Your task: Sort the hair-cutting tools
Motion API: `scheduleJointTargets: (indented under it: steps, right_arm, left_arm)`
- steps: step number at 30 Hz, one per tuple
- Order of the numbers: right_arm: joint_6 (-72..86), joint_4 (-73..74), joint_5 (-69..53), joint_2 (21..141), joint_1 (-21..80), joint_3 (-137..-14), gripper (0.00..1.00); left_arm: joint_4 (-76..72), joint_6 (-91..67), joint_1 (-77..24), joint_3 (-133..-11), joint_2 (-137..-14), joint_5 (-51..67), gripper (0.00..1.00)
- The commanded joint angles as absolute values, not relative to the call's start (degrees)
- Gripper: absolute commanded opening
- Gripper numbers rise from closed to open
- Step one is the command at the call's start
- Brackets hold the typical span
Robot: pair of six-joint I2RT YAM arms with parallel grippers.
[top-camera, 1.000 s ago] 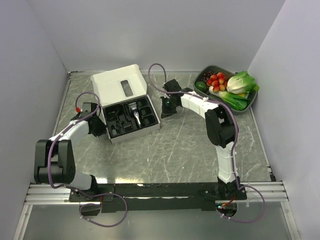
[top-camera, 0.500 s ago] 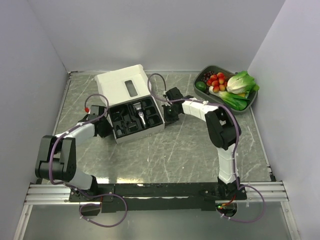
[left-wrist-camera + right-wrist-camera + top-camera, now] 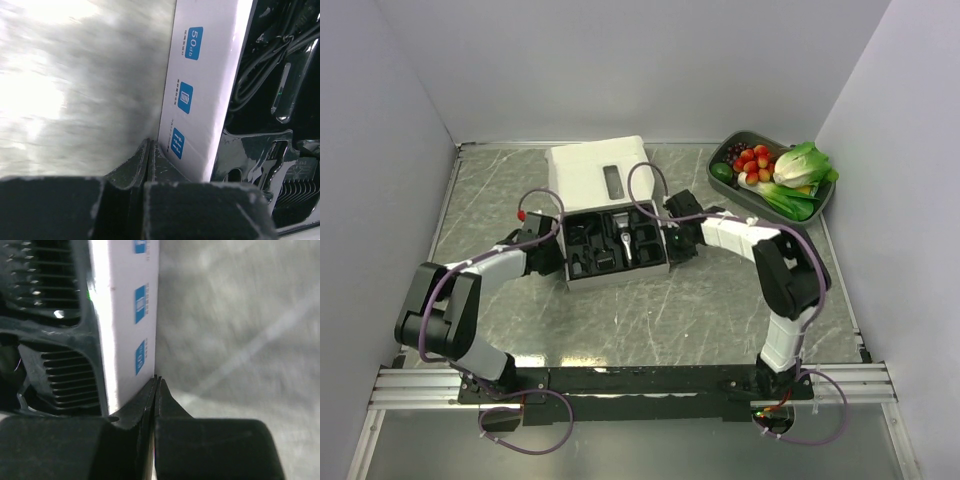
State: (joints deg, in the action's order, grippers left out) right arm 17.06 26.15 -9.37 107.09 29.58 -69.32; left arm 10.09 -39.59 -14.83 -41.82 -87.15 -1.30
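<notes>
Clipper (image 3: 623, 244) in box (image 3: 598, 175); left fingers (image 3: 132, 167), right fingers (image 3: 145, 402) shut against sides.

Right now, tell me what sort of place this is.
Probably a robot test cell: plain grey walls box in a marble-look tabletop, and the left arm and right arm are bolted to a rail.

The left arm (image 3: 480, 268) and the right arm (image 3: 745, 232) stretch forward and bend inward, facing each other. The left gripper (image 3: 552, 256) and the right gripper (image 3: 676, 240) both have fingers pressed together.
</notes>
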Motion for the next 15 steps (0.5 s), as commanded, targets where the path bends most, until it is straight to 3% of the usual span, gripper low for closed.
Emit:
scheduleJointTargets:
  steps: [1,15]
  right_arm:
    - [21.88,18.46,-22.07,96.95,34.36,-65.5,0.0]
    - [25.75,18.01,-16.63,82.44,37.09,-50.02,0.0]
  left_arm:
    - [4.04,-42.27,-22.67,-44.03,-88.16,10.9,0.01]
    - [8.42,-46.84,-31.99,-38.32,-77.97,5.2,0.01]
